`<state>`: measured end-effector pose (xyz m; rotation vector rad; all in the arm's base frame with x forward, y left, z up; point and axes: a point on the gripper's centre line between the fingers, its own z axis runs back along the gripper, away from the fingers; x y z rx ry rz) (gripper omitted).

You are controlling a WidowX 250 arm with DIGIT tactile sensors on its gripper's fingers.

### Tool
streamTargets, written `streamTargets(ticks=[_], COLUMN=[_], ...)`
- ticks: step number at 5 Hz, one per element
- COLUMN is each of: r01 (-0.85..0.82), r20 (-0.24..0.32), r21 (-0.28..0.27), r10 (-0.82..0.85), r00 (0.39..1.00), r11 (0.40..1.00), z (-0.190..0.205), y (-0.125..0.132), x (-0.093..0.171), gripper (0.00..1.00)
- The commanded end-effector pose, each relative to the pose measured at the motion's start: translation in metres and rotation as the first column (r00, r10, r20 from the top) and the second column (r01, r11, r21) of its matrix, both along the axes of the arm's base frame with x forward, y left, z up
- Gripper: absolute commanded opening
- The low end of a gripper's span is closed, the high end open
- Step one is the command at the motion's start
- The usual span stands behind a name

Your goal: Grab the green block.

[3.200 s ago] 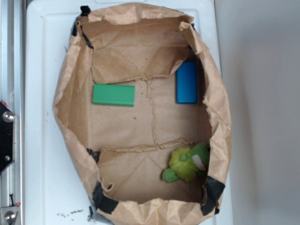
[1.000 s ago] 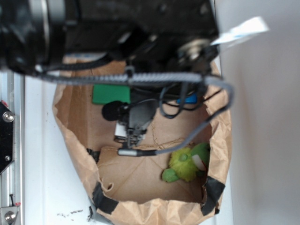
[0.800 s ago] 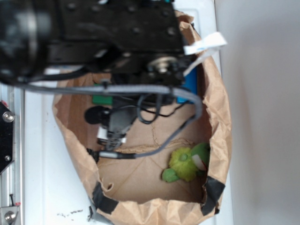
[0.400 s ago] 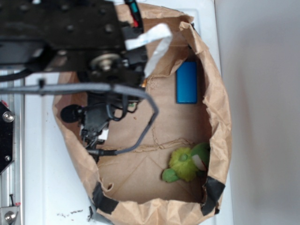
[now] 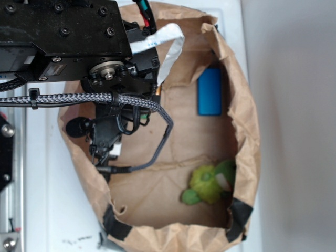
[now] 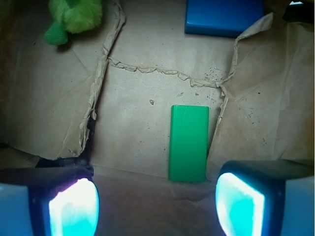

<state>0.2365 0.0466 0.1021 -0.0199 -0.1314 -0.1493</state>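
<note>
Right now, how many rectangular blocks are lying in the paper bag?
2. The green block lies flat on the bag floor between the open gripper fingers in the wrist view; the blue block sits beyond it at the top edge. The arm may hide others.

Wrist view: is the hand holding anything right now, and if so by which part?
Nothing is held. The hand is open, its two fingers spread wide above the paper floor. The green block lies flat between and ahead of them, untouched.
</note>
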Motion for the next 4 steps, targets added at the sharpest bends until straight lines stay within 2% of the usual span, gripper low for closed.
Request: streamTargets(ticks=[1, 3, 4], r01=[-0.015, -0.015, -0.003], r20=[0.052, 0.052, 0.062], r21=[0.014, 0.014, -0.009], r10=[0.015, 0.015, 0.003], r00=[0.999, 0.999, 0.998], r11=[1.0, 1.0, 1.0], z=[0.014, 0.014, 0.002], y=[0.004, 0.004, 0.019], x=[0.005, 0.005, 0.011], gripper=[1.0, 1.0, 1.0])
